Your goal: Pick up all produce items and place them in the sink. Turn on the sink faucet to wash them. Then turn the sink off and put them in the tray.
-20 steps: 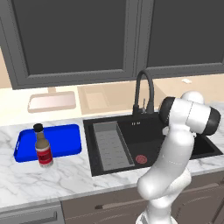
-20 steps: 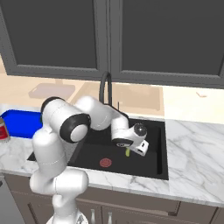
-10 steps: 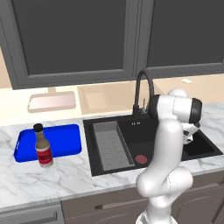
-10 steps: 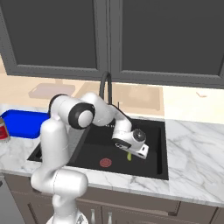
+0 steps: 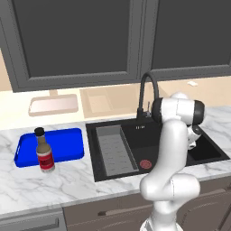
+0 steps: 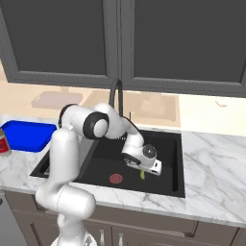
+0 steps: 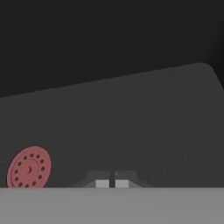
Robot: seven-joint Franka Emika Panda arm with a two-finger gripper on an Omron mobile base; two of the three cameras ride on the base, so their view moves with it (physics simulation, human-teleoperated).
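Here a marble counter (image 5: 58, 180) holds the black sink (image 5: 207, 151); claw (image 7: 112, 183) closed, above its floor.

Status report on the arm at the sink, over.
Tool shut, low inside the sink, beside the red drain. Whether any fruit is at its tips, unclear; grip unclear. Blue tray waits left, bottle standing at its front edge.

Brown bottle (image 5: 44, 153) stands upright in front of blue tray (image 5: 67, 144).

The sink (image 5: 212, 149) is black with a red drain (image 7: 29, 168), the tray (image 5: 67, 144) bright blue, the counter (image 6: 216, 173) white-grey marbled.
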